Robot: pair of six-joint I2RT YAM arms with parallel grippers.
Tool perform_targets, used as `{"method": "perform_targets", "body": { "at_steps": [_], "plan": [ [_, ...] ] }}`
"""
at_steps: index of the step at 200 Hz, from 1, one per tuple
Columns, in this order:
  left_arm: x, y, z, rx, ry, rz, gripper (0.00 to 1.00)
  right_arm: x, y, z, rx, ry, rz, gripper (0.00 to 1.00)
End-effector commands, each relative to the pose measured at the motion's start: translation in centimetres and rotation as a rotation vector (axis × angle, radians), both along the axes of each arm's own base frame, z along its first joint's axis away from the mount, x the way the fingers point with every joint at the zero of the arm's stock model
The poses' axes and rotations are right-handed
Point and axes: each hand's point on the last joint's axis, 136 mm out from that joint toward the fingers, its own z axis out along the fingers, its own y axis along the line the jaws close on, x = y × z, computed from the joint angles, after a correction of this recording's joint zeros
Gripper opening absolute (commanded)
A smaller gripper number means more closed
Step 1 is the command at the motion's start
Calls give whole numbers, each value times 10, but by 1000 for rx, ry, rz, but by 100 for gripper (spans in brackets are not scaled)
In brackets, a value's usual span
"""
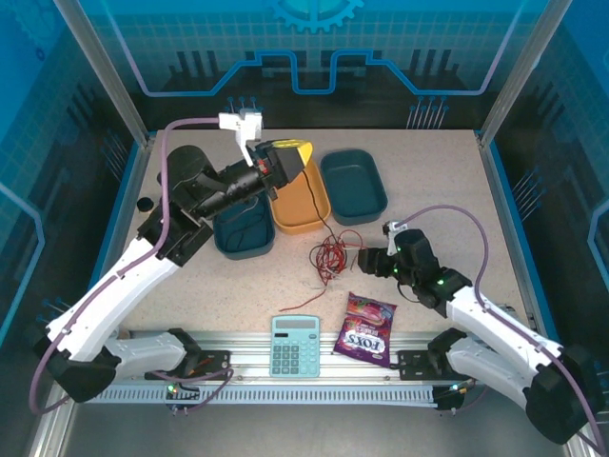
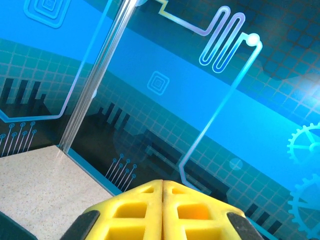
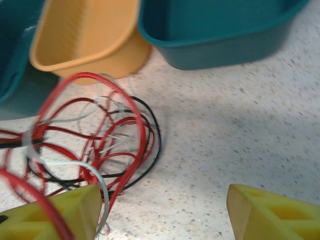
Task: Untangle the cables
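The cables (image 1: 331, 255) lie as a tangle of red, black and pale wires on the table in front of the bins. In the right wrist view the cables (image 3: 100, 135) spread out left of centre. My right gripper (image 1: 366, 259) sits low just right of the tangle. There my right gripper (image 3: 160, 215) is open, bare table between its fingers, with a red and a white loop crossing its left finger (image 3: 50, 215). My left gripper (image 1: 285, 160) is raised above the orange bin. In the left wrist view my left gripper (image 2: 163, 187) is shut. A thin dark cable (image 1: 320, 205) runs from it down to the tangle.
An orange bin (image 1: 306, 217) stands between two teal bins (image 1: 354, 184) (image 1: 243, 238) at the back. A calculator (image 1: 295, 346) and a purple candy bag (image 1: 364, 328) lie at the near edge. The orange bin (image 3: 85, 35) and a teal bin (image 3: 215, 30) are close behind the tangle.
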Motion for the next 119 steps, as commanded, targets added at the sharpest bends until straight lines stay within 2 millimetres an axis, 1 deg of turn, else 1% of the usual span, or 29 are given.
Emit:
{"method": "perform_targets", "body": {
  "at_steps": [1, 41, 51, 69, 90, 119],
  "plan": [
    [-5, -1, 25, -38, -42, -36, 0, -2, 21, 43, 10, -127, 120, 70],
    [-1, -11, 30, -39, -39, -73, 0, -11, 47, 78, -39, -252, 232, 77],
    [-1, -12, 31, -40, -41, -78, 0, -13, 55, 85, -48, -274, 259, 81],
    [-1, -13, 32, -42, -40, -88, 0, -11, 67, 95, -72, -312, 285, 82],
    [-5, -14, 38, -49, -50, -105, 0, -1, 77, 96, -106, -325, 286, 82],
    [-14, -13, 52, -58, -78, -131, 0, 18, 86, 84, -152, -311, 260, 82]
  ]
}}
